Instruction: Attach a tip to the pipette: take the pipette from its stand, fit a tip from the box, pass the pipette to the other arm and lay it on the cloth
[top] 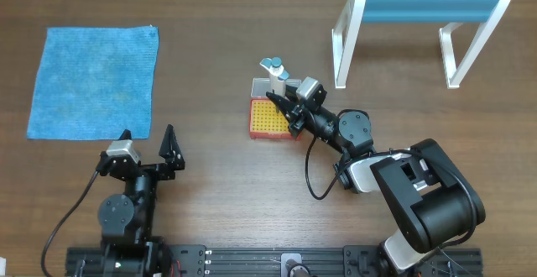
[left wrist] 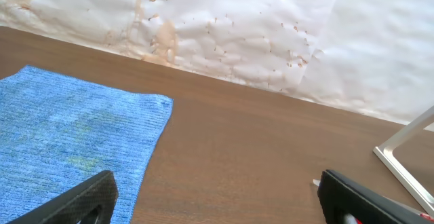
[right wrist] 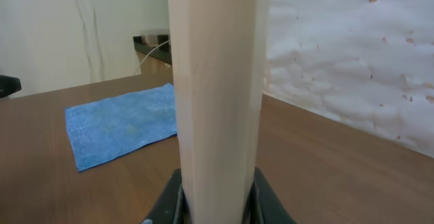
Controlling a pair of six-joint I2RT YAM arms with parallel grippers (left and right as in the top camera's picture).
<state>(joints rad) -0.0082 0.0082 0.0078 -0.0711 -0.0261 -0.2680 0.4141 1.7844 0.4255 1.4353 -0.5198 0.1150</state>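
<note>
Wooden table; right gripper clamps the pipette.

The table is showing matt brown wood grain. At upper left, the cloth is looking like ribbed blue fabric. The pipette is presenting a smooth, matt cream plastic body. At upper right, the stand is showing smooth white and blue surfaces.

Left end effector spread wide, right end effector clamping pipette
</note>
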